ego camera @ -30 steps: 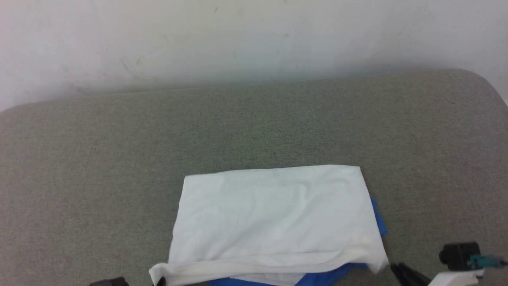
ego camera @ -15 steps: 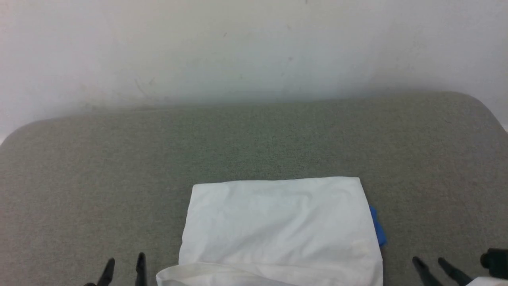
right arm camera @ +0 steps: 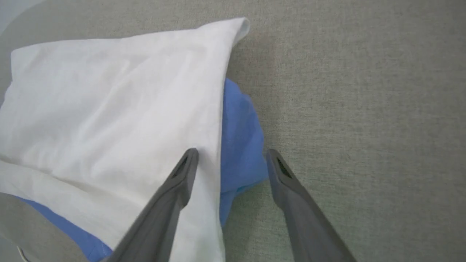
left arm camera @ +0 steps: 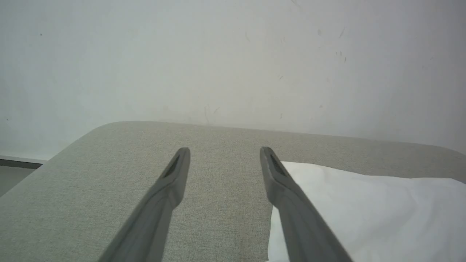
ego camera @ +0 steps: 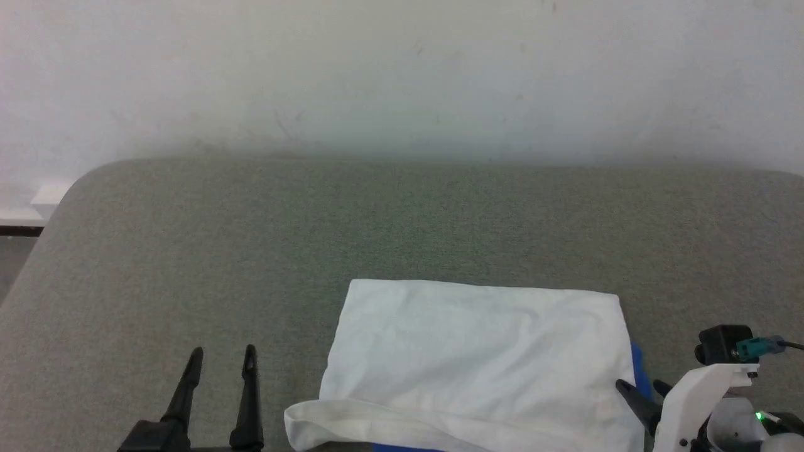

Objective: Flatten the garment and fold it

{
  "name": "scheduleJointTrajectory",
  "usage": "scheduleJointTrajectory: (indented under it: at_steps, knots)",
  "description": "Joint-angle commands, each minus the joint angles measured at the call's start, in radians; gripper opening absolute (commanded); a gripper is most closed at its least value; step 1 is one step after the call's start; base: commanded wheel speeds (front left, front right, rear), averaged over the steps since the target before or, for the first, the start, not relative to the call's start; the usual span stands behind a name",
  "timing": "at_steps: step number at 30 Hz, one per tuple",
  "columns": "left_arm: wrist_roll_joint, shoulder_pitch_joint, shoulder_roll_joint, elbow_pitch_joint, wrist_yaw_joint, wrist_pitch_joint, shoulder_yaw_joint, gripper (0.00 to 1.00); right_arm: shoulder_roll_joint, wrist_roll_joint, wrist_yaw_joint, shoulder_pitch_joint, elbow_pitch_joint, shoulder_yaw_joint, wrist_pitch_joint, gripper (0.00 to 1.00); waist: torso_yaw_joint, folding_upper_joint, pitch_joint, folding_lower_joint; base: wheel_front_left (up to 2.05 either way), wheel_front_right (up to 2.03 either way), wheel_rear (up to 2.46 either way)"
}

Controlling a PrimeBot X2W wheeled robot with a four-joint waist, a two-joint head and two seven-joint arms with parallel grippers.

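The garment [ego camera: 477, 364] lies folded into a white rectangle on the near middle of the grey cushion, and a strip of blue sleeve [ego camera: 637, 370] peeks out at its right edge. A rolled white hem [ego camera: 352, 424] runs along its near side. My left gripper [ego camera: 223, 351] stands open to the left of the cloth, apart from it; in the left wrist view that gripper [left arm camera: 224, 150] has the garment [left arm camera: 364, 211] just right of it. My right gripper [right arm camera: 232, 151] is open astride the garment's right edge, with the blue sleeve [right arm camera: 240, 138] between its fingers and white cloth [right arm camera: 120, 102] to the left.
The grey fabric cushion [ego camera: 402, 220] reaches back to a white wall [ego camera: 402, 63]. Its rounded left corner [ego camera: 69, 188] drops off to the floor [ego camera: 12, 263]. My right arm's white wrist housing [ego camera: 703, 395] sits at the lower right.
The camera has shifted, so the whole scene sits differently. My left gripper has risen into view, open. My right gripper has moved in to the garment's right edge.
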Motion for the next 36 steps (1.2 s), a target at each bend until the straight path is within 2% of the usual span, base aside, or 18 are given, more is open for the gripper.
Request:
scheduleJointTrajectory:
  at_steps: [1, 5, 9, 10, 12, 13, 17, 21, 25, 32, 36]
  knots:
    - [0.018, -0.023, -0.013, 0.002, -0.014, -0.005, 0.005, 1.00, -0.008, -0.012, -0.001, -0.039, 0.053, 0.011, 0.004, 1.00, 0.041, 0.0000, 0.022, -0.0001, 0.00, 0.00, 0.00]
    - [0.053, -0.037, -0.037, 0.014, -0.041, -0.006, 0.013, 1.00, -0.004, -0.005, -0.001, -0.116, 0.224, 0.042, 0.022, 1.00, 0.074, 0.0000, 0.036, -0.0001, 0.00, 0.00, 0.00]
    - [0.078, -0.046, -0.059, 0.024, -0.065, -0.006, 0.023, 1.00, 0.006, 0.034, -0.001, -0.133, 0.361, 0.103, 0.111, 1.00, 0.101, 0.0000, 0.037, -0.0001, 0.00, 0.00, 0.00]
    - [0.083, -0.046, -0.063, 0.026, -0.069, -0.006, 0.027, 1.00, 0.009, 0.047, -0.001, -0.131, 0.382, 0.123, 0.147, 0.62, 0.105, 0.0000, 0.036, -0.0001, 0.00, 0.00, 0.00]
    - [0.095, -0.043, -0.068, 0.031, -0.076, -0.006, 0.033, 1.00, 0.017, 0.083, -0.001, -0.127, 0.398, 0.146, 0.202, 0.10, 0.107, 0.0000, 0.032, -0.0001, 0.00, 0.00, 0.00]
    - [0.101, -0.041, -0.069, 0.036, -0.080, -0.006, 0.036, 1.00, 0.017, 0.094, -0.001, -0.126, 0.396, 0.158, 0.219, 0.00, 0.105, 0.0000, 0.029, -0.0001, 0.00, 0.00, 0.00]
    - [0.120, -0.028, -0.071, 0.056, -0.088, -0.006, 0.045, 1.00, -0.002, 0.126, -0.001, -0.131, 0.337, 0.185, 0.208, 0.00, 0.090, 0.0000, 0.011, -0.0001, 0.00, 0.00, 0.00]
    - [0.130, -0.011, -0.074, 0.067, -0.088, -0.006, 0.056, 1.00, -0.042, 0.151, -0.001, -0.117, 0.254, 0.159, 0.148, 0.00, 0.071, 0.0000, -0.012, -0.0001, 0.00, 0.00, 0.00]
    - [0.137, 0.005, -0.079, 0.063, -0.086, -0.006, 0.062, 1.00, -0.086, 0.174, -0.001, -0.076, 0.195, 0.087, 0.133, 0.00, 0.046, 0.0000, -0.026, -0.0001, 0.00, 0.00, 0.00]
    - [0.142, 0.006, -0.090, 0.060, -0.095, -0.006, 0.068, 1.00, -0.173, 0.107, -0.001, -0.010, 0.153, -0.087, 0.133, 0.00, 0.019, 0.0000, -0.023, -0.0001, 0.00, 0.00, 0.00]
    - [0.145, 0.002, -0.095, 0.065, -0.101, -0.006, 0.072, 1.00, -0.178, 0.086, -0.001, 0.005, 0.123, -0.162, 0.161, 0.00, 0.013, 0.0000, -0.023, -0.0001, 0.00, 0.00, 0.00]
